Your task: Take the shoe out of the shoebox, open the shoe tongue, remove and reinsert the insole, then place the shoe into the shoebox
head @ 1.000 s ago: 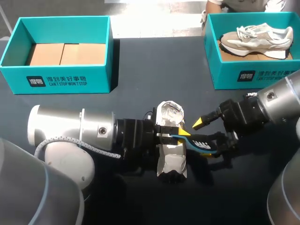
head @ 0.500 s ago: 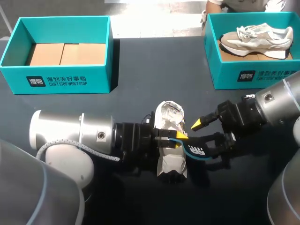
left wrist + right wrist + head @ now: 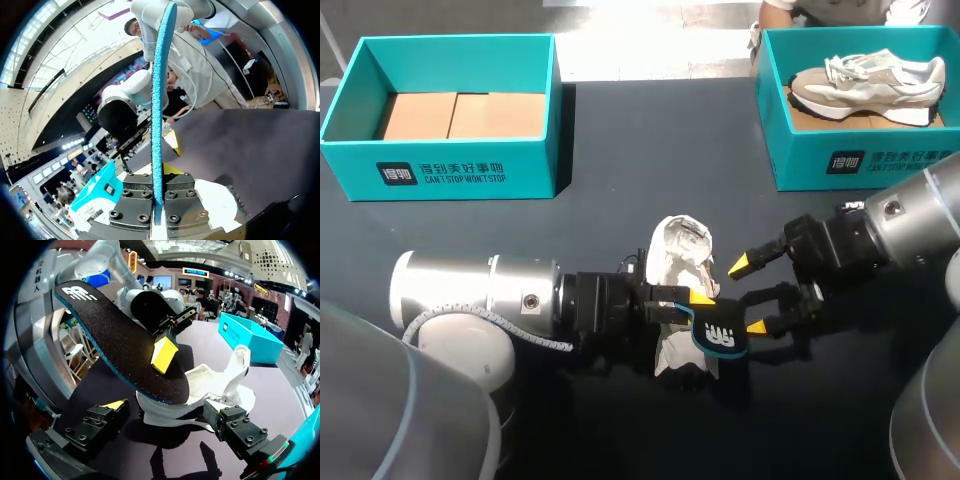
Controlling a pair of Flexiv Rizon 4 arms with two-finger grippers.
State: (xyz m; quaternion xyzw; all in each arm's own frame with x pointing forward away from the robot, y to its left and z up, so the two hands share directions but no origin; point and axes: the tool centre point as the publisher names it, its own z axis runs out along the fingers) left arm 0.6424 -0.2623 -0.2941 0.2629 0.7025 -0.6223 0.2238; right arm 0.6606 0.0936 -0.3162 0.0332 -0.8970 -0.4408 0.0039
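A white shoe [image 3: 680, 262] lies on the dark table, its opening facing up. My left gripper [image 3: 698, 300] is shut on a black insole with a blue edge [image 3: 718, 338], held clear of the shoe by its near side. In the left wrist view the insole [image 3: 159, 100] stands edge-on, clamped in the left gripper [image 3: 158, 210]. My right gripper [image 3: 750, 296] stands open just right of the insole, touching nothing. Its wrist view shows the insole [image 3: 120, 340] above the shoe [image 3: 220, 390], with the right gripper [image 3: 170, 425] open below them.
A teal shoebox [image 3: 460, 170] lined with cardboard stands at the back left. Another teal shoebox [image 3: 820, 150] at the back right holds a beige and white shoe [image 3: 865, 80]. Bare dark tabletop lies between the boxes and around the white shoe.
My left gripper has lowered and tilted the insole, its printed heel end raised. The right gripper has hardly moved and stays open.
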